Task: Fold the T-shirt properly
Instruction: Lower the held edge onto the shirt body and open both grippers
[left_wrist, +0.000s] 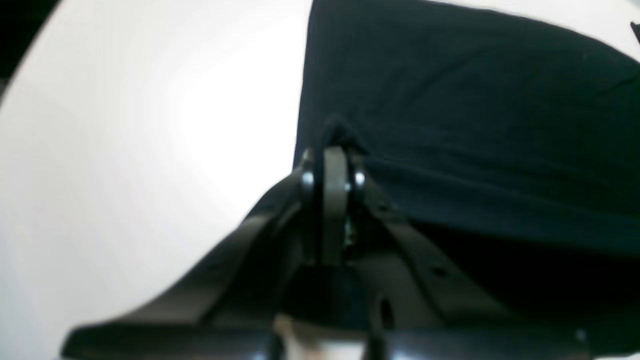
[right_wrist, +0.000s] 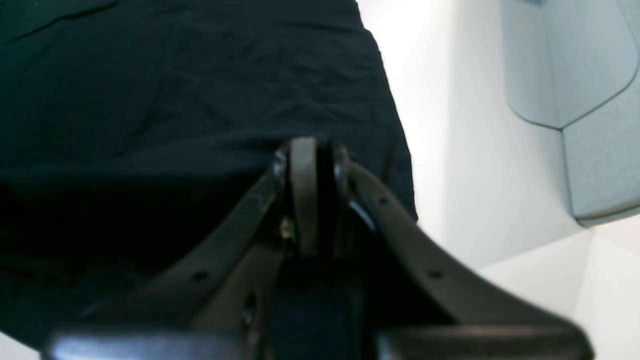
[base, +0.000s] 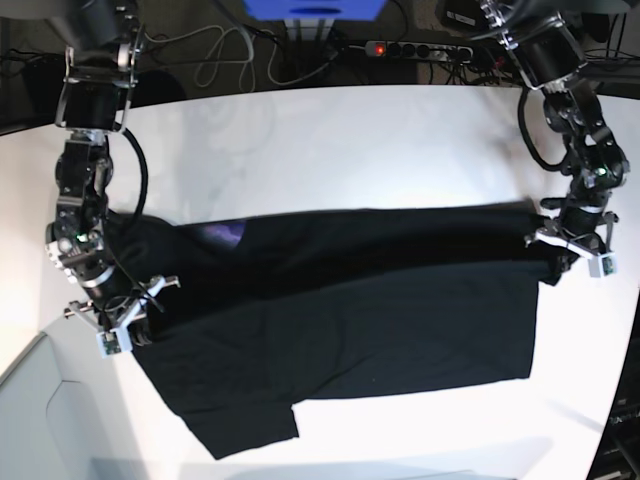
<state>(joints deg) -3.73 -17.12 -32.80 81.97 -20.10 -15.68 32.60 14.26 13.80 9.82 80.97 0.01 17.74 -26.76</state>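
Note:
The black T-shirt lies wide across the white table, with a long upper band raised and stretched between the two grippers. A small patch of purple print shows near its left end. At the shirt's right end, my left gripper is shut on the cloth. The left wrist view shows its fingertips pinching a bunched edge of the T-shirt. My right gripper is shut on the shirt's left end. In the right wrist view the right gripper clamps a fold of the T-shirt.
A power strip, loose cables and a blue box sit beyond the table's far edge. A grey panel lies off the table's near left corner and appears again as a grey panel in the right wrist view.

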